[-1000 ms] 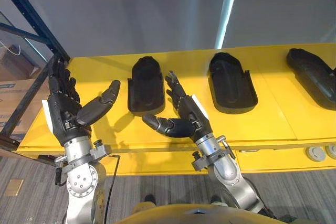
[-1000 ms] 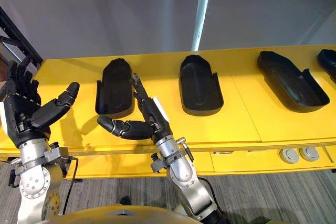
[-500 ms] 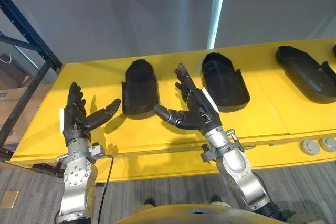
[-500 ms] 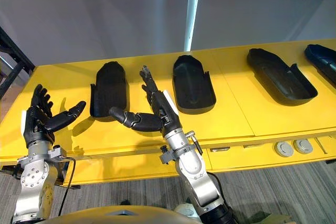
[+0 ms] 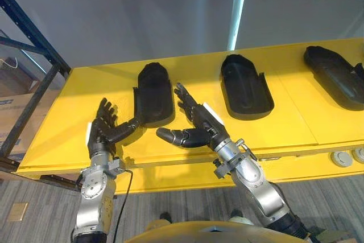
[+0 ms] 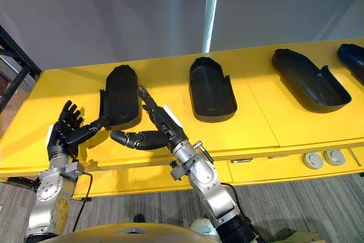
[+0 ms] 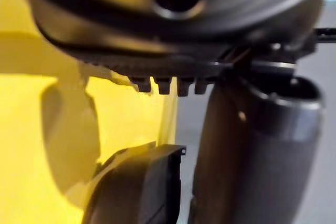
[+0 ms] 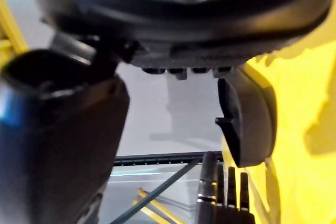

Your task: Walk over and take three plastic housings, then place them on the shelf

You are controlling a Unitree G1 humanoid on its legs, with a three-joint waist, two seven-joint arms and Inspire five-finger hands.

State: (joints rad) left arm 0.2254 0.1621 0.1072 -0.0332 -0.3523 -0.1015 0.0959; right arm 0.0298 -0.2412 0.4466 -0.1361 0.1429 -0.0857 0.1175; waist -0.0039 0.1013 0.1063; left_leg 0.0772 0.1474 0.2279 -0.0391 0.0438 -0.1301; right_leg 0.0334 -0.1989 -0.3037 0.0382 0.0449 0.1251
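Four black plastic housings lie on the yellow table [image 5: 296, 123]: one at the left [image 5: 154, 94], one in the middle [image 5: 245, 86] and two at the right [image 5: 334, 75]. My left hand [image 5: 103, 131] is open just left of the left housing, its thumb reaching to the housing's near left corner. My right hand [image 5: 200, 124] is open on the other side, fingers straight beside the housing's right edge and thumb stretched across below its near end. The left housing [image 7: 137, 187] also shows close in the left wrist view.
A dark blue shelf frame [image 5: 31, 55] stands at the far left, with a cardboard box [image 5: 17, 123] behind it. A pale green pole [image 5: 237, 4] rises behind the table. Two round grey discs [image 5: 348, 156] sit on the table's front face at the right.
My left hand has dropped lower and closed in on the left housing. My left hand moved right toward its near corner. The view shifted slightly.
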